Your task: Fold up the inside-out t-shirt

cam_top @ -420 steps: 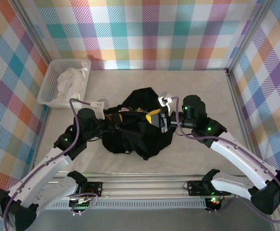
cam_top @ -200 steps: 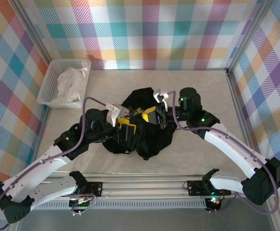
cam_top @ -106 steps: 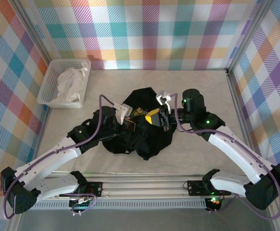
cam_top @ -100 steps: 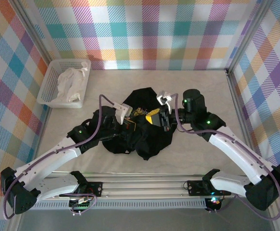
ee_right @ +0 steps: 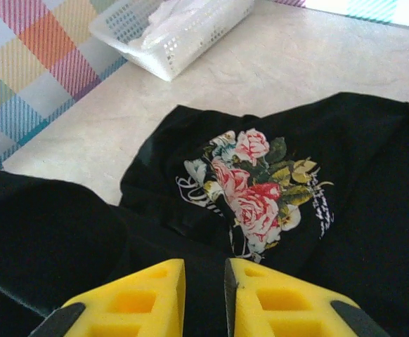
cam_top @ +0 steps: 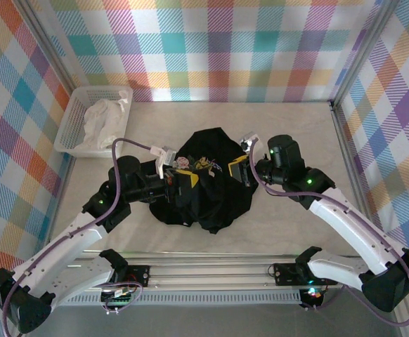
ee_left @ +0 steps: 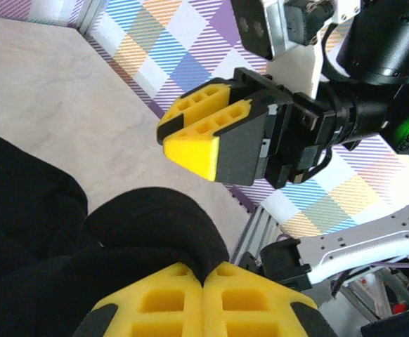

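Black fabric heaped at mid-tabletop (cam_top: pixel 296 140): the inside-out t-shirt (cam_top: pixel 215 203) lies crumpled between the two arms, its rose-and-script print (ee_right: pixel 250 186) facing up. The left end effector (ee_left: pixel 204 270) is pinched tight on a raised fold, apparently to lift and spread the bundle. The right end effector (ee_right: pixel 204 274), pads a slit apart and empty, hangs well above the cloth. A white basket (cam_top: pixel 74 126) sits well apart.

The left gripper (cam_top: pixel 185 180) pinches a fold at the left side of the t-shirt (cam_top: pixel 211 203), fingers pressed together, while the right gripper (cam_top: pixel 238 168) hovers over its right side, slightly parted.
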